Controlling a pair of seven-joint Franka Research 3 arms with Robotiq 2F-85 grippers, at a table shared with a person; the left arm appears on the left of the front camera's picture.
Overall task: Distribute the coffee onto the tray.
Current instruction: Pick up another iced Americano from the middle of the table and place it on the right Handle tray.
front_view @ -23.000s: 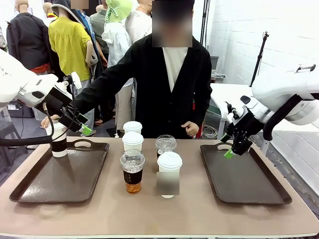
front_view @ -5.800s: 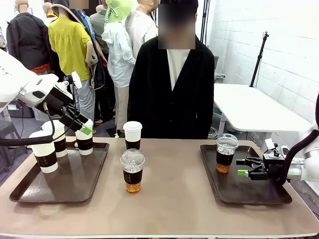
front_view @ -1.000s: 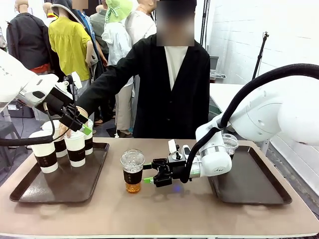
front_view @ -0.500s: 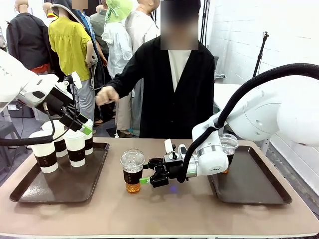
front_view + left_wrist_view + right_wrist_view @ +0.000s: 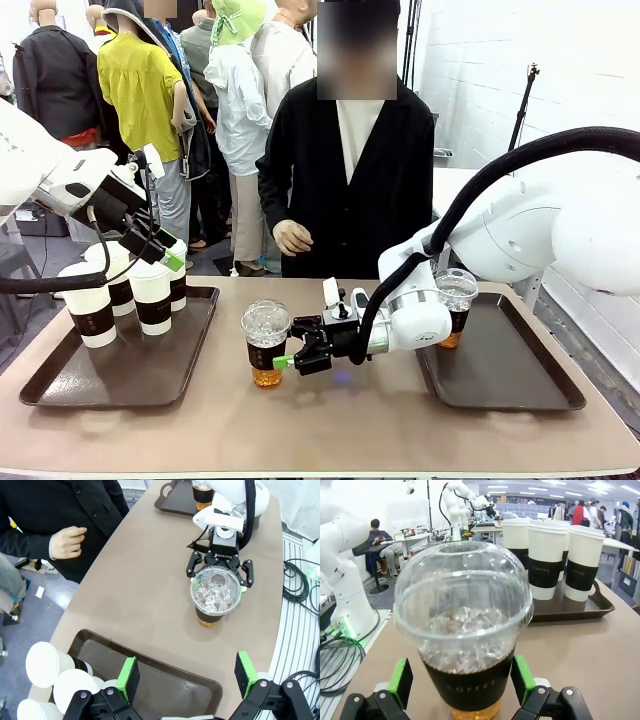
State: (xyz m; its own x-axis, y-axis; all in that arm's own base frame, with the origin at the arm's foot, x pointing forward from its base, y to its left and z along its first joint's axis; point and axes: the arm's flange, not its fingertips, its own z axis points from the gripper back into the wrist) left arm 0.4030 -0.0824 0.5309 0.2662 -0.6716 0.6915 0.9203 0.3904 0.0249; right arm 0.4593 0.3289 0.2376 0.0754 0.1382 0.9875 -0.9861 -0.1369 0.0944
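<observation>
Amber drink fills the base of the domed cup (image 5: 266, 346) at mid-table; its dark sleeve hides the middle and ice clouds the lid. The right gripper (image 5: 287, 356) has its jaws spread wide on either side of the cup, pads (image 5: 400, 676) beside the sleeve; contact is hard to judge. A second domed cup (image 5: 456, 303) on the right tray (image 5: 520, 385) is partly hidden behind the right arm. Four white cups (image 5: 153, 296) crowd the left tray (image 5: 110, 380), overlapping. The left gripper (image 5: 168, 257) hangs open above them, empty. The person's hand (image 5: 292, 238) hovers beyond the far edge.
</observation>
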